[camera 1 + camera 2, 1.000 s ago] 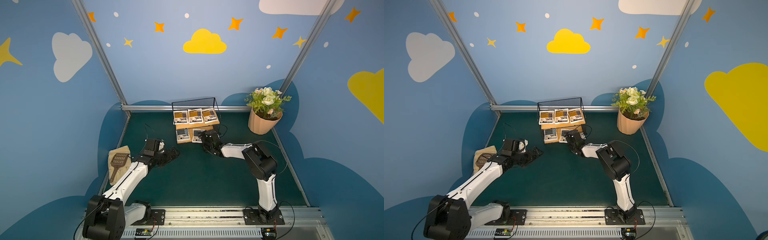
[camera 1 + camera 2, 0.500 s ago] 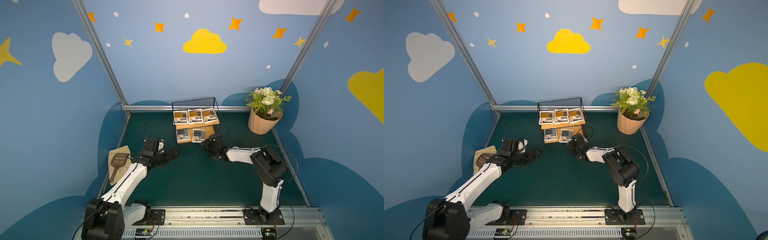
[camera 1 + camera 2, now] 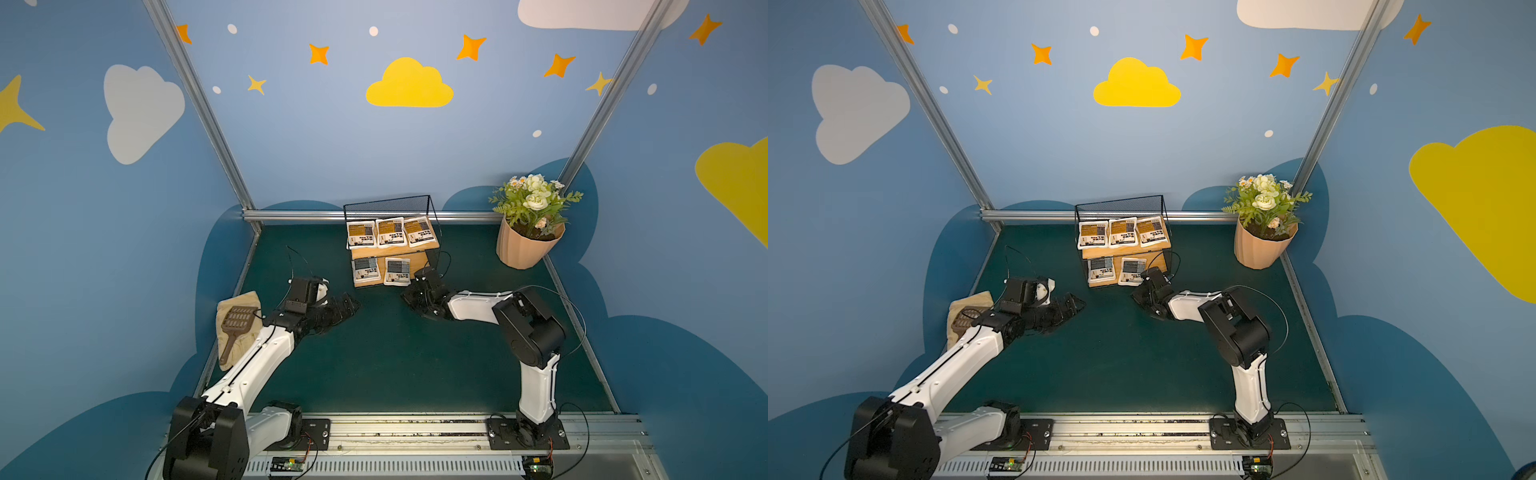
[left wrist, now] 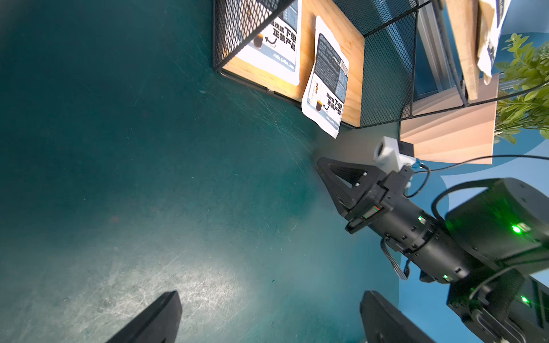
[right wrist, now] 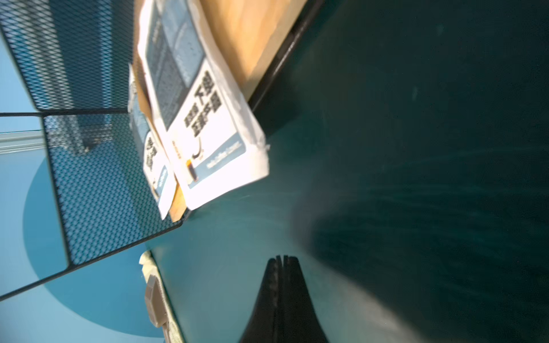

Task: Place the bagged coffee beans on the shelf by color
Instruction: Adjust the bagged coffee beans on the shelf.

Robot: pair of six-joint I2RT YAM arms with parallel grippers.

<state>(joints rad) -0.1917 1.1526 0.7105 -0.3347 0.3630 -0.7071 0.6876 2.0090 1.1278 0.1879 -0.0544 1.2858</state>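
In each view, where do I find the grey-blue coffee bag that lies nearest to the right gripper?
In a top view: grey-blue bag on the lower board.
In a top view: same spot.
Left wrist: overhangs the board's front edge.
Right wrist: close, blurred, overhanging.
Shared landmark: the lower board.

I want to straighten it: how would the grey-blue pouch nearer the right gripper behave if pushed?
Likely light and floppy: the pouch is a thin, flat sachet. Probably slides easily, smooth film on the bare wooden lower board. Its end overhangs the front edge, so an outward nudge may drop it.
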